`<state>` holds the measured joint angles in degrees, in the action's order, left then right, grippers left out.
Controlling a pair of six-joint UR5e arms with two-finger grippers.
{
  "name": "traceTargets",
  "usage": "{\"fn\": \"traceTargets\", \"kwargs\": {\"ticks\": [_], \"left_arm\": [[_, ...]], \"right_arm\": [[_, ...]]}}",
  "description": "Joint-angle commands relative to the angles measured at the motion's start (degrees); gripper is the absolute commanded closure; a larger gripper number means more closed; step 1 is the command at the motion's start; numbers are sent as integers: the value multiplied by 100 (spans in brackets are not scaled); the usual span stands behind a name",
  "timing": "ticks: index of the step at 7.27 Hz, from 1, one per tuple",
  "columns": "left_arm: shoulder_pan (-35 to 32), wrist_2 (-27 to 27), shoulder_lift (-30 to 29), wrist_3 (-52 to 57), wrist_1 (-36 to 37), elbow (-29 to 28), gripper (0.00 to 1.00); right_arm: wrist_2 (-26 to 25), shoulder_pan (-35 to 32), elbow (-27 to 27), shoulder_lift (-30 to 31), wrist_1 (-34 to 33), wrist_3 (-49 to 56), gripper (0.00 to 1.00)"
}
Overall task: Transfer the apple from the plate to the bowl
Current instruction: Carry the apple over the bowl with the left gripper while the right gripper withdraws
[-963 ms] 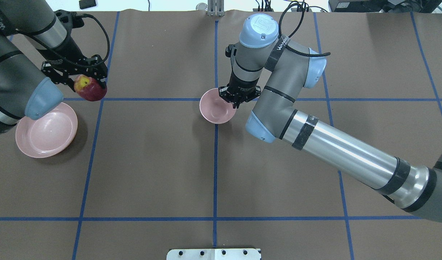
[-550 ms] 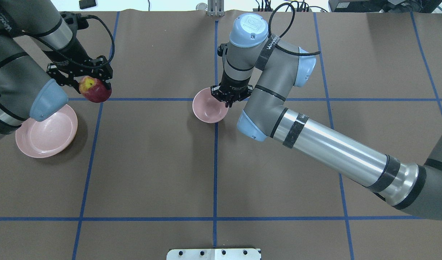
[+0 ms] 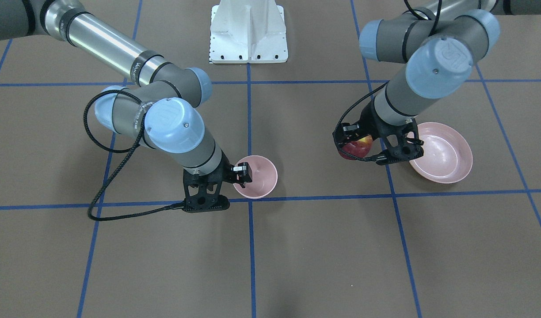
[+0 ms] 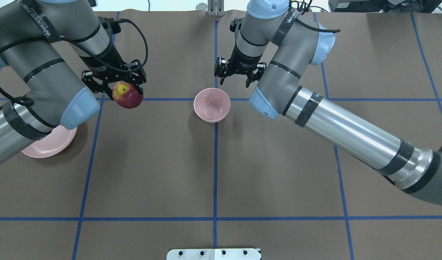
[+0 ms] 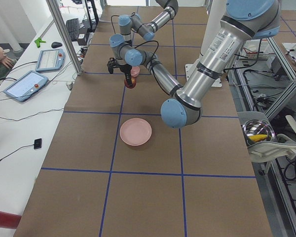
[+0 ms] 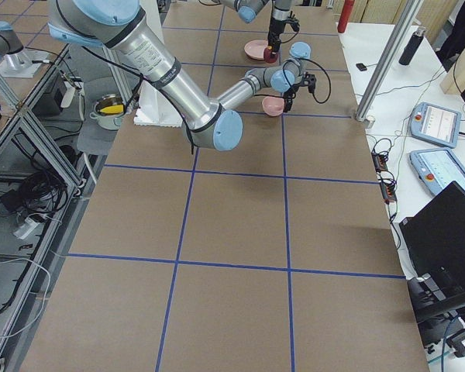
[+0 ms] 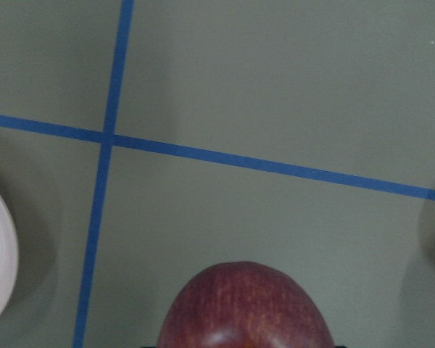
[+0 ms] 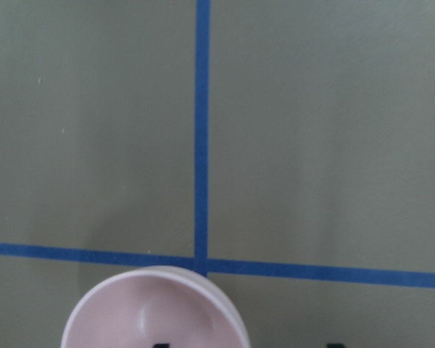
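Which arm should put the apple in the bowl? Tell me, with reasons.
Left. Its gripper is shut on the apple, held clear of the plate on the side toward the bowl. The right gripper is open and empty near the bowl, so it would first need a handover.

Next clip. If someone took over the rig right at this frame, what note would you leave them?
Left gripper: shut on the apple, in the air between plate and bowl.
Right gripper: open, empty, at the bowl's far side.
Plate and bowl: both empty, upright on the table.
Done: apple lifted off the plate.
Left: carry it over the bowl, lower, release.
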<state>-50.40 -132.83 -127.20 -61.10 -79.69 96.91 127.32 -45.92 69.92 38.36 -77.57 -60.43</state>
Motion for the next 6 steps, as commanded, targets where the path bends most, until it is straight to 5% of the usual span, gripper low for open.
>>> {"fn": "traceTargets", "kwargs": {"ticks": [1, 2, 6], "left_arm": [[275, 29, -793, -463, -29, -520, 100], [424, 37, -1398, -664, -55, -1185, 100], [846, 632, -2124, -1114, -916, -2482, 100]], "right_arm": [[241, -539, 397, 625, -197, 467, 0], [241, -645, 495, 898, -267, 680, 0], [267, -919, 864, 1524, -356, 1252, 0]]}}
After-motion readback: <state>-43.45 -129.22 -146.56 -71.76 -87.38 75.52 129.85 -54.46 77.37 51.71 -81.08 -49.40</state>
